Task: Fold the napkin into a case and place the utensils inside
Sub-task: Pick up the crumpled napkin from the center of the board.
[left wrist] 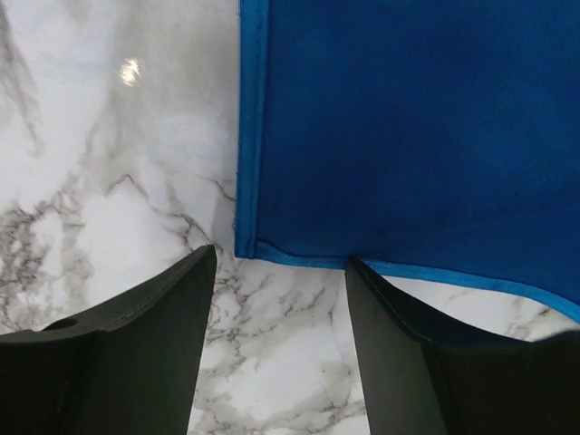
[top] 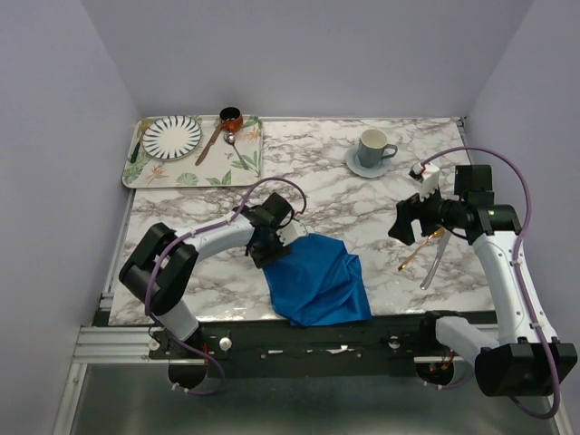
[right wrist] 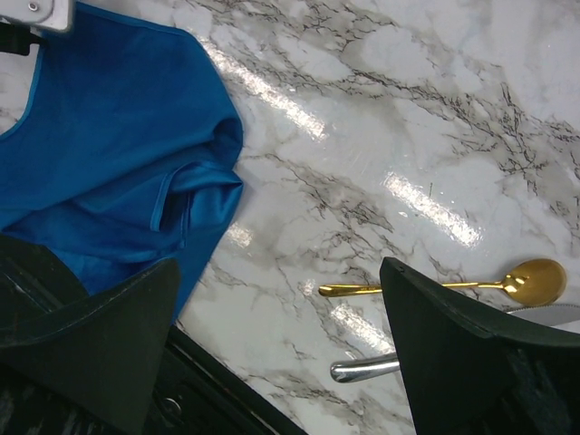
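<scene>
Marble table (top: 362, 195): the crumpled blue napkin (top: 317, 281) lies unfolded at six o'clock. The left gripper (left wrist: 281, 258), jaws apart, faces a napkin corner and probably needs to pinch it next. The right gripper (right wrist: 279, 267), jaws also apart, hangs near the gold spoon (right wrist: 535, 279) and silver utensil (right wrist: 362, 368) at four o'clock.

Silver utensil (right wrist: 362, 368) half hidden; napkin (left wrist: 408, 136) cropped

Bare marble (top: 362, 204) is noted left of and beyond the napkin (top: 319, 281). Right of it, passage is narrowed by utensils (right wrist: 536, 279). Cup (top: 372, 145) and tray (top: 193, 152) are kept far beyond.
</scene>
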Available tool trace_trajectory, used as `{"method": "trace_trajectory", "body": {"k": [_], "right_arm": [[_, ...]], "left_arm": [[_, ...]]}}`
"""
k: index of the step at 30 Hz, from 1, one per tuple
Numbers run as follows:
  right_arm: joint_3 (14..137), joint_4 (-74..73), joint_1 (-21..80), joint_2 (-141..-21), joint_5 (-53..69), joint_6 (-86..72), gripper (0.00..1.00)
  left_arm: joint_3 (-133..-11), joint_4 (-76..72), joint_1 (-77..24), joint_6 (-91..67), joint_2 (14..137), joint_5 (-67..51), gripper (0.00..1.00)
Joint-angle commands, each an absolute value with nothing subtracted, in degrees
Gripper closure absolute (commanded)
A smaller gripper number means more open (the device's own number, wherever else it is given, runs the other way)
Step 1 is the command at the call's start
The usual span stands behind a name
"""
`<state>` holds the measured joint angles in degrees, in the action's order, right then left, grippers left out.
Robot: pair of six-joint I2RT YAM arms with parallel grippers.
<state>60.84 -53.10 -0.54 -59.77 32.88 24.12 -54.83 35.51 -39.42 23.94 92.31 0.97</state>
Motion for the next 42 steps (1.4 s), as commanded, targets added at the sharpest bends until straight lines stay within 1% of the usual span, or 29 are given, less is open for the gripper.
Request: {"method": "trace_trajectory", "body": {"k": [1,2,3,5,6,7,9,16,19,20,21,23,24,25,35,42], "right_arm": [[62.05,-53.52,-0.35,-60.73,35.33,24.7,0.0],[62.05,-53.53,-0.35,-60.91,35.85,24.7,0.0],[62.05,-53.53,-0.35,-61.0,36.9,24.44,0.0],[62.14,-53.53,-0.35,-61.61,37.96,24.17,0.0],[62.05,-53.44,-0.26,-61.96,39.27,24.0,0.0],[62.05,-53.44,-0.26,-62.48,39.98,23.91,0.0],[61.88,-52.65,-0.09,-63.1,41.83,22.68,0.0],[61.52,-45.37,7.98,-69.51,42.19,16.62,0.0],[62.13,-42.55,10.97,-74.08,42.28,13.72,0.01],[62.4,-41.15,12.99,-75.83,42.28,13.19,0.02],[62.66,-40.52,13.96,-78.63,41.93,12.75,0.07],[64.33,-39.91,16.59,-82.16,41.31,12.13,0.12],[64.94,-39.9,17.39,-83.74,41.31,12.04,0.16],[65.39,-39.64,18.19,-87.07,41.4,11.87,0.18],[74.35,-37.44,25.39,-104.92,41.57,8.44,0.19],[76.73,-37.44,29.53,-112.31,41.31,7.21,0.19]], "left_arm": [[-53.09,33.84,-39.73,24.78,96.23,5.44,0.38],[-52.82,33.58,-39.73,25.39,96.41,6.23,0.43],[-52.65,33.49,-39.73,25.57,96.42,6.68,0.53],[-52.56,33.49,-39.2,25.93,95.89,7.82,0.65],[-52.65,33.49,-38.76,26.1,95.37,7.82,0.8],[-53.26,33.83,-37.98,26.19,94.32,7.74,0.88],[-54.22,34.54,-34.83,26.37,93.26,7.04,1.0],[-56.42,35.95,-24.54,26.37,88.95,3.53,1.0],[-56.25,35.69,-22.33,25.32,87.37,1.68,1.0],[-56.25,35.68,-22.06,24.7,87.1,1.41,1.0],[-56.25,35.6,-22.06,24.26,86.84,1.32,1.0],[-56.25,35.6,-21.27,23.38,86.14,1.06,1.0],[-56.25,35.51,-20.83,23.03,85.87,0.97,1.0],[-56.34,35.51,-20.31,22.77,85.35,0.62,1.0],[-55.9,35.77,-17.49,21.8,84.64,-2.64,1.0],[-56.25,35.42,-17.31,20.74,85.08,-4.22,1.0]]}}
